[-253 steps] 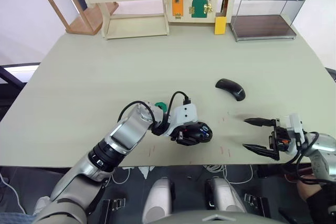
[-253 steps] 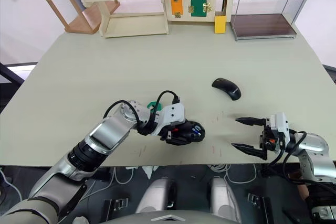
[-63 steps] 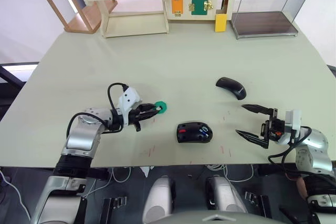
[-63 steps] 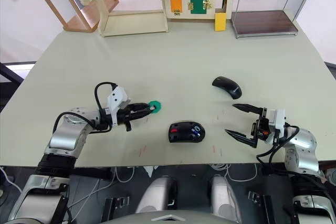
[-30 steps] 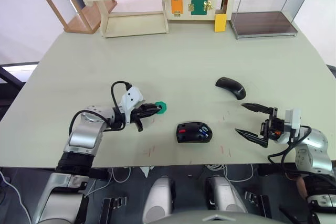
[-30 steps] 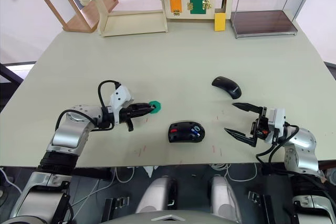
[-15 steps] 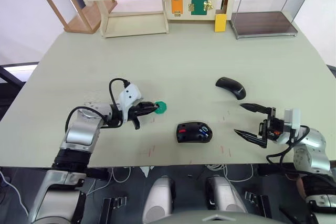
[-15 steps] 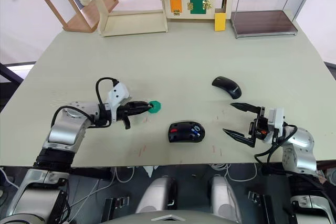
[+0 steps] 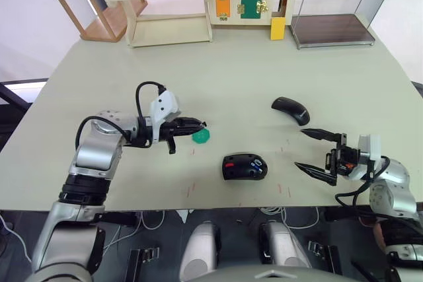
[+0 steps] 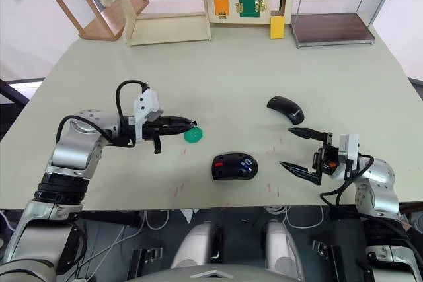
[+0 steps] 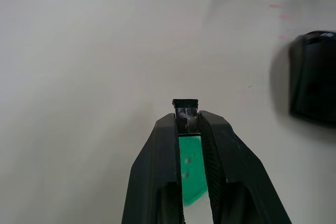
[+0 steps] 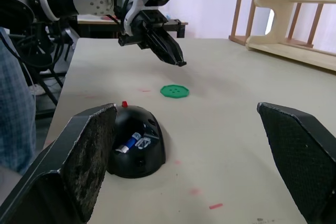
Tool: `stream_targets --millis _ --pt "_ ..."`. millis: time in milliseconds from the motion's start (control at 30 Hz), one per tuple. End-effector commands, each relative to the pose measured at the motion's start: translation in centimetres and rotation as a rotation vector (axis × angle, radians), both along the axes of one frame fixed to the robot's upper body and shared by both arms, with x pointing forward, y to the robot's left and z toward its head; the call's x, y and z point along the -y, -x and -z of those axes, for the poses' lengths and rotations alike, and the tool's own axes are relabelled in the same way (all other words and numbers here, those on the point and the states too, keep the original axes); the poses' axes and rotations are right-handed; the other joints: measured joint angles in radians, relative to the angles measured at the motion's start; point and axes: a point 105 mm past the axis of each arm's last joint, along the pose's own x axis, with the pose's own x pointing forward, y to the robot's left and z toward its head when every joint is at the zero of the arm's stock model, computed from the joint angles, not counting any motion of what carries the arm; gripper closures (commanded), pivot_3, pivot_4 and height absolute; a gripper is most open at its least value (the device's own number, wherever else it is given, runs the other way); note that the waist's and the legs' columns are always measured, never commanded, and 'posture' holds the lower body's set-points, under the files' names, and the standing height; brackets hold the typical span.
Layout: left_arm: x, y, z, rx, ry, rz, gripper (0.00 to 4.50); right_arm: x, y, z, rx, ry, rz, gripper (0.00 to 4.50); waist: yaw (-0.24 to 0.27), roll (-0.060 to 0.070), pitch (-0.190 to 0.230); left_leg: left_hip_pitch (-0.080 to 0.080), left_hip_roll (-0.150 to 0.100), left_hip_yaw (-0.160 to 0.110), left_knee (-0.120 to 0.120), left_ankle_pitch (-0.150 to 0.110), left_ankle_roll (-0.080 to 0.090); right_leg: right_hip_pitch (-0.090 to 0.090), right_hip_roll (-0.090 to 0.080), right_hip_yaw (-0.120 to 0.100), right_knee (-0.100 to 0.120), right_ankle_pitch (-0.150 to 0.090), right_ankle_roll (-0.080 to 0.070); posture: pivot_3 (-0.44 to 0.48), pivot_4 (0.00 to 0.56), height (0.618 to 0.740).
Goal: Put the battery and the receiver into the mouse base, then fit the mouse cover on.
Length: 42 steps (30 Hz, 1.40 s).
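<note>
Left pincer [image 9: 198, 123] is lifted above the worktop [image 9: 218, 77], fingers pinched on a small black rectangular piece, probably the receiver [image 11: 185, 113]. In the left wrist view it pokes out past the fingertips. It hangs just at 11 o'clock of the green disc [image 9: 201, 136], so the disc likely served as its rest spot. The carry to the mouse base [image 9: 244, 166] is not done yet.

Mouse base sits near the front edge of the worktop, open side up so parts can drop in. The blue battery [image 12: 127, 145] lies in its compartment in the right wrist view, with a red part on the rim. Mouse cover [image 9: 290, 111] rests at 2 o'clock of the base, well apart, waiting for the last step.

Right pincer [image 9: 320, 154] is spread wide and empty, parked at 3 o'clock of the base, likely ready to steady it or fetch the cover.

Hard to tell: most of the receiver is hidden between the left fingers, so its shape and orientation are unclear. The receiver slot inside the base is too small to make out. Base and cover are blurred and cut off at the edge of the left wrist view. Background shelf, wire rack and latch board are unused.
</note>
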Motion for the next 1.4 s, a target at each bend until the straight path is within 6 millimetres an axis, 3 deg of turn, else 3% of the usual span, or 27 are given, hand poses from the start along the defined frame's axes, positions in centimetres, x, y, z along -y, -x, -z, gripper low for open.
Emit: stream_targets --millis 33,133,367,500,800,1000,1200,1400 --pt "1.7 0.7 -2.0 0.086 -0.005 0.114 4.45 0.0 0.0 -0.7 0.01 0.017 0.011 0.0 0.001 0.0 0.0 0.0 0.0 0.0 0.0 0.0 0.0 0.0 0.0 0.0 0.0 0.0 0.0 0.0 0.15 0.74" --pt "2.3 1.0 -2.0 0.092 -0.01 0.148 4.45 -0.1 0.0 -0.3 -0.019 0.044 0.018 0.0 0.001 0.0 0.0 0.0 0.0 0.0 0.0 0.0 0.0 0.0 0.0 0.0 0.0 0.0 0.0 0.0 0.15 0.74" --pt "4.0 1.7 -2.2 0.147 -0.042 0.253 4.45 -0.8 -0.8 -1.8 -0.164 0.069 0.05 0.0 0.0 0.0 0.0 -0.001 0.0 0.0 0.0 0.0 0.0 -0.001 0.0 0.0 0.0 0.0 0.0 0.0 0.15 0.74" --pt "4.7 2.0 -2.2 0.165 -0.049 0.294 4.45 -1.1 -1.7 -3.9 -0.23 0.048 0.07 0.0 -0.001 0.0 0.001 -0.001 0.0 0.001 0.0 0.0 0.0 -0.001 0.0 0.001 0.0 0.0 0.0 0.0 0.15 0.74" --pt "5.9 2.9 -1.8 0.187 -0.058 0.36 4.45 -3.7 -0.4 -6.1 -0.48 0.087 -0.004 0.0 0.002 0.0 0.001 -0.014 -0.001 -0.005 0.002 0.0 0.0 -0.009 0.0 -0.004 -0.002 0.0 0.0 0.0 0.15 0.74" --pt "6.3 3.4 -1.7 0.193 -0.057 0.373 4.45 -4.6 -1.1 -5.7 -0.717 0.147 0.04 0.0 0.001 -0.001 0.001 -0.014 -0.001 -0.008 0.002 0.0 0.0 -0.009 0.0 -0.006 -0.002 0.0 0.0 0.0 0.15 0.74" --pt "6.6 3.7 -1.6 0.185 -0.053 0.386 4.45 -6.1 0.1 -5.1 -0.96 0.18 -0.034 0.0 0.001 -0.001 0.001 -0.015 -0.001 -0.009 0.002 0.0 0.0 -0.009 0.0 -0.007 -0.003 0.0 0.0 0.0 0.15 0.74" --pt "6.9 4.1 -1.3 0.16 -0.05 0.413 4.45 -7.0 -1.5 -4.2 -1.161 0.1 -0.011 0.0 0.0 -0.001 0.001 -0.015 -0.001 -0.009 0.002 0.0 0.0 -0.009 0.0 -0.008 -0.002 0.0 0.0 0.0 0.15 0.74"
